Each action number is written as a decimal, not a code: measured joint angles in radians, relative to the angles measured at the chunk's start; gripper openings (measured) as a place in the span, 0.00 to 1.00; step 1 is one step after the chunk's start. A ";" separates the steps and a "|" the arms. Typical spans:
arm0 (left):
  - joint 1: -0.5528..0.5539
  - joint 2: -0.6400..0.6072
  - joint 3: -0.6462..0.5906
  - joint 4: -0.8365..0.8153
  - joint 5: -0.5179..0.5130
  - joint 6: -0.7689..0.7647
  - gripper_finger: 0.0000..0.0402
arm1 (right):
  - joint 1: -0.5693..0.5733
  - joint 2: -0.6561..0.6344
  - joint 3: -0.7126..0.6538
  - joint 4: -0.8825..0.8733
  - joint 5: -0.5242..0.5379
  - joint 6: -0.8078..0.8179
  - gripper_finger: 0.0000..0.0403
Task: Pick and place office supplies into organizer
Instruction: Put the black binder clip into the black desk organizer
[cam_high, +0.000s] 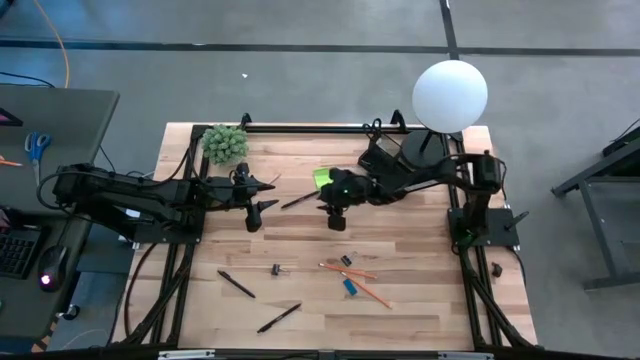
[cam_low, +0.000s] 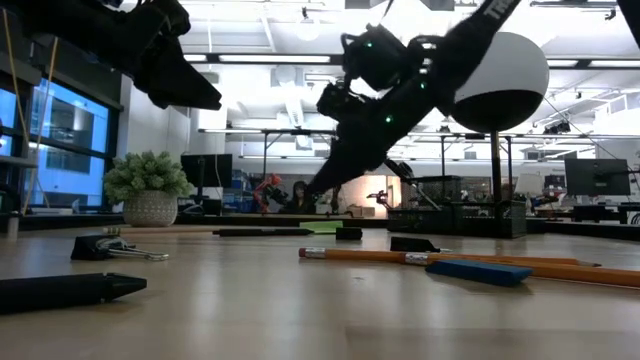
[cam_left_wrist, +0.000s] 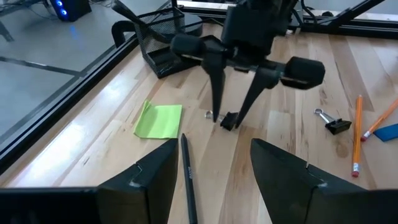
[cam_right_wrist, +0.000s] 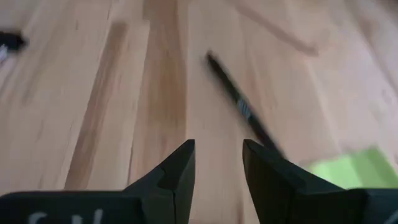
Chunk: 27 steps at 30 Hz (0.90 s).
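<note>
Nearest the front edge, black pens (cam_high: 237, 284) and orange pencils (cam_high: 359, 287) lie scattered, not yet collected. Mid-table, the right gripper (cam_left_wrist: 225, 118), fingers spread and empty, hangs over a binder clip (cam_left_wrist: 229, 121), likely to grasp it. The left gripper (cam_high: 260, 192), also released, waits at its nine o'clock. The left wrist and low views show that clip; the mesh organizer (cam_left_wrist: 163, 42) sits beyond at twelve o'clock.

Organizer (cam_left_wrist: 163, 46): black mesh caddy, far table edge beside lamp base. Sticky pad (cam_high: 321, 177): lime-green, flat, mid-table. Black pens (cam_high: 236, 284): scattered, lying flat. Orange pencils (cam_high: 362, 284), blue piece (cam_high: 351, 287), clips (cam_high: 275, 270): near front.
</note>
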 joint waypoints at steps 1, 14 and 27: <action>0.000 0.000 0.000 0.000 0.000 0.000 0.47 | 0.005 -0.005 0.015 -0.065 0.007 -0.007 0.31; 0.000 0.000 0.000 0.001 0.001 0.000 0.47 | 0.025 -0.006 0.096 -0.332 0.016 -0.325 0.31; 0.000 0.000 0.000 -0.004 0.017 -0.001 0.47 | -0.048 0.001 0.096 -0.375 0.113 -0.231 0.31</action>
